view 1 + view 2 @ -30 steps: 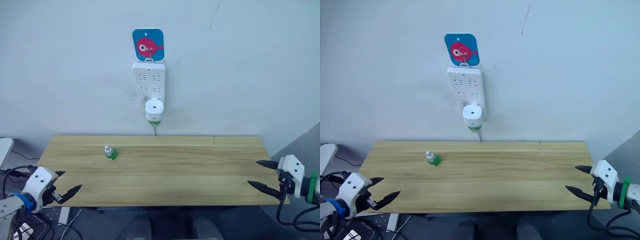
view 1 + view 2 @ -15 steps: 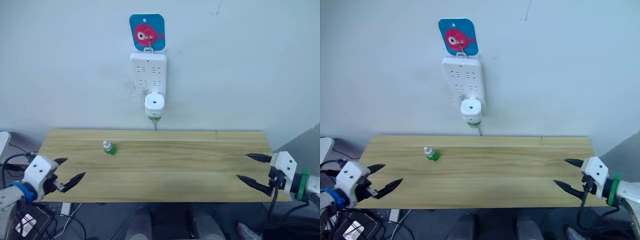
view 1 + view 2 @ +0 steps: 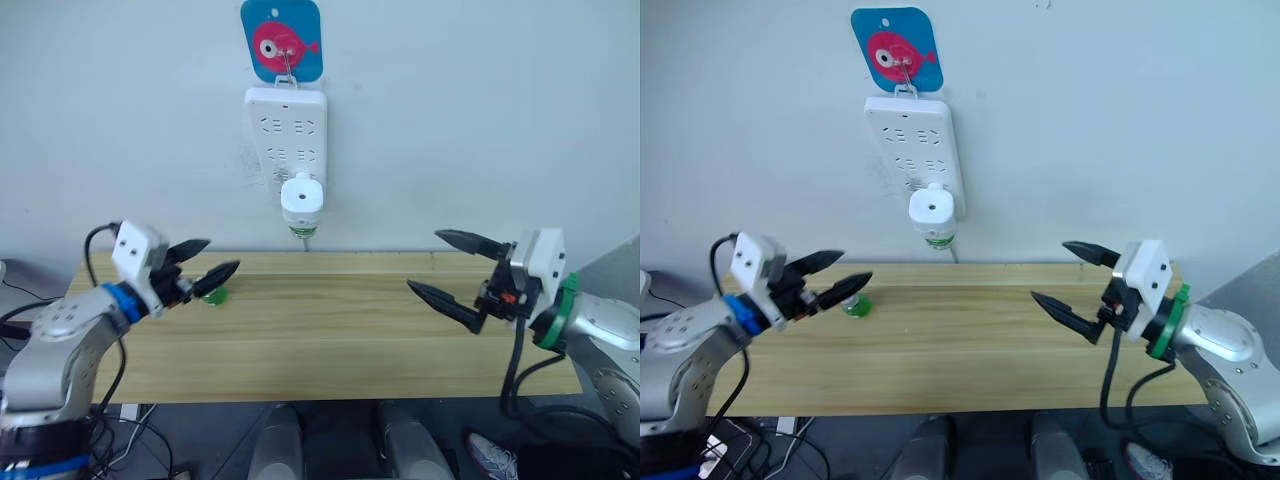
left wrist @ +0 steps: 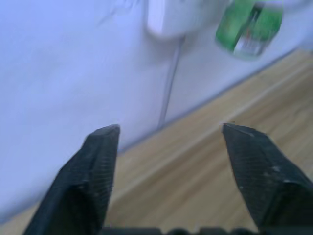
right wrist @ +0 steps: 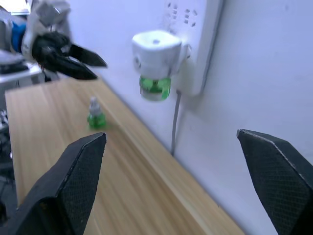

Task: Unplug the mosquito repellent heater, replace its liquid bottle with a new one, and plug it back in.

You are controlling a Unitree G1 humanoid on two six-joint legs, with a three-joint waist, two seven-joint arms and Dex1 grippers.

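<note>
Heater (image 3: 301, 197) plugged in | new bottle (image 5: 96, 115) on table (image 3: 330, 330)

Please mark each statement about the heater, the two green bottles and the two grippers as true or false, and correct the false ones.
1. The mosquito repellent heater is plugged into the power strip on the wall. True.
2. The right gripper is shut on the heater. False: it is open and holds nothing, apart from the heater.
3. The new one stands upright on the table. True.
4. Its liquid bottle lies on the table. False: it hangs under the heater.
5. The left gripper is open. True.
</note>
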